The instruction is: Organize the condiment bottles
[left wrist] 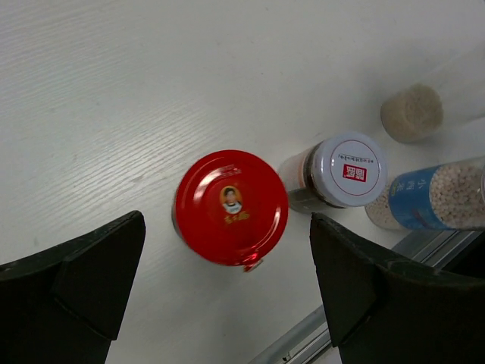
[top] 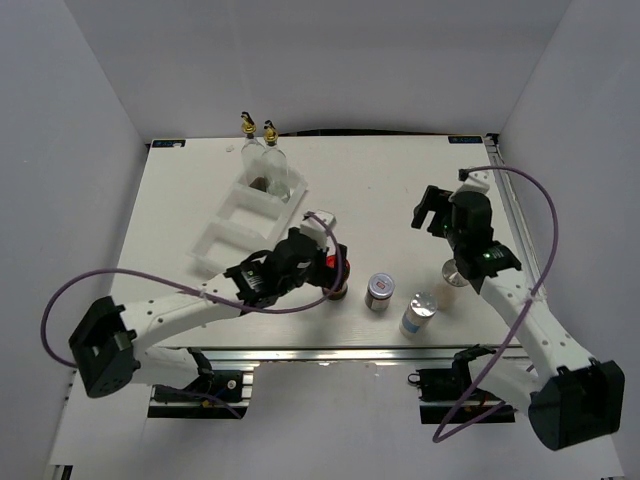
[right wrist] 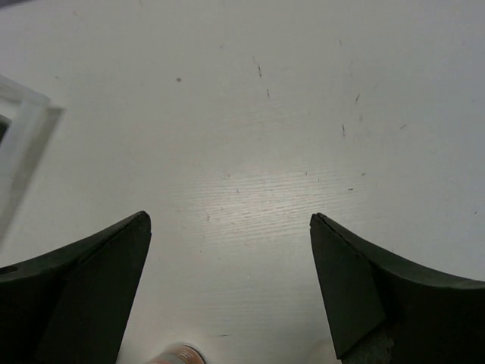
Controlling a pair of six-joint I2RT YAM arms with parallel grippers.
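Left wrist: left hand [left wrist: 227, 227], right hand [right wrist: 227, 224] wide open, empty; red-capped jar [left wrist: 231, 206] under left, silver-lidded jar [left wrist: 345, 171] beside

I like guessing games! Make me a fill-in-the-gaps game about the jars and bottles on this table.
The left gripper hangs open above a round-lidded jar whose lid is coloured ____.
The white stepped plastic tray holds ____ tall clear glass bottles with gold pourers.
The right gripper is open over the bare table and grips ____.
Missing words: red; two; nothing.
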